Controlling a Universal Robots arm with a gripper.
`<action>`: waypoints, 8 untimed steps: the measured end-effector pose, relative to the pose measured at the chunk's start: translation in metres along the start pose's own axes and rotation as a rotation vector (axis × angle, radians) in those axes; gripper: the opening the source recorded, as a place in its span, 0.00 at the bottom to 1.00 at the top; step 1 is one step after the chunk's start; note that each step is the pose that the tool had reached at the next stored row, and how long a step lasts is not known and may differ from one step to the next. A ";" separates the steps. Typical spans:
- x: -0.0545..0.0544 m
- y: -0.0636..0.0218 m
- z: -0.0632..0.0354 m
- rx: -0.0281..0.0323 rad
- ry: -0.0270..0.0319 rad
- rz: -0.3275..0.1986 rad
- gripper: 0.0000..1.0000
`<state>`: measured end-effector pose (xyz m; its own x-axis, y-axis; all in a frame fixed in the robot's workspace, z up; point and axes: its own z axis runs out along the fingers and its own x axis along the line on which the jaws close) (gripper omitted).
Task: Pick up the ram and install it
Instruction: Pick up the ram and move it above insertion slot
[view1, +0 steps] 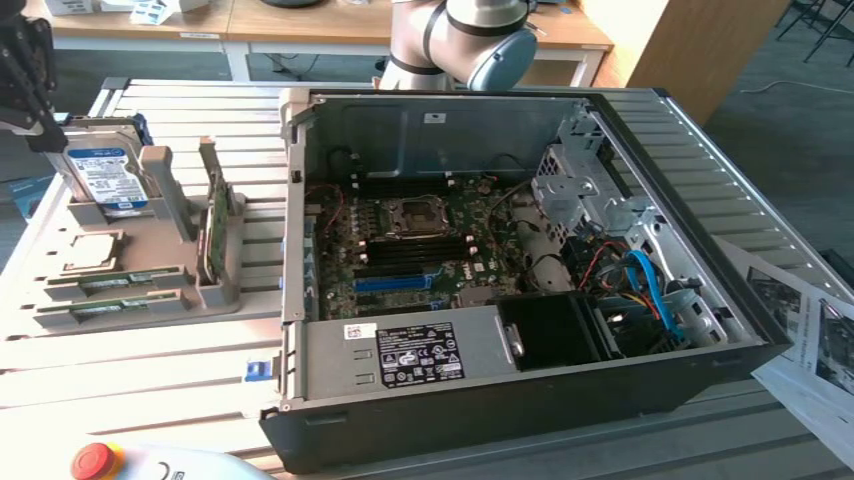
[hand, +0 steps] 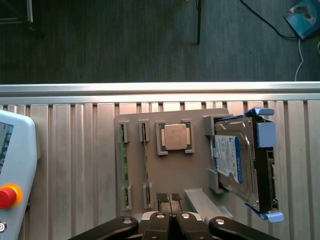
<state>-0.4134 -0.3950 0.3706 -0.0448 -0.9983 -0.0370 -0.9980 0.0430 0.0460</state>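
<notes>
Two slim green ram sticks stand on edge in slots of the grey holder tray (hand: 165, 175), one ram stick (hand: 122, 165) by the tray's edge and the other (hand: 145, 160) beside it. In the exterior view both ram sticks (view1: 123, 281) (view1: 110, 309) lie at the tray's near end. My gripper (hand: 169, 198) hangs well above the tray, shut, with nothing between its fingers. In the exterior view the gripper (view1: 34, 100) is a dark shape at the far left, over the hard drive end of the tray.
The tray also holds a CPU (hand: 175, 137), a silver hard drive (hand: 234, 160) with a blue label and an upright green expansion card (view1: 214, 215). The open computer case (view1: 747, 300) with its motherboard (view1: 414, 250) fills the middle. A pendant with a red stop button (hand: 7, 195) lies nearby.
</notes>
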 end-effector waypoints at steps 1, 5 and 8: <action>0.000 0.0001 0.0015 0.0000 0.0000 0.000 0.10; 0.000 0.0004 0.0074 0.0000 0.0000 0.000 0.10; 0.000 0.0010 0.0109 0.0001 -0.0001 0.000 0.10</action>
<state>-0.4149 -0.3950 0.3598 -0.0448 -0.9983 -0.0371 -0.9980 0.0431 0.0459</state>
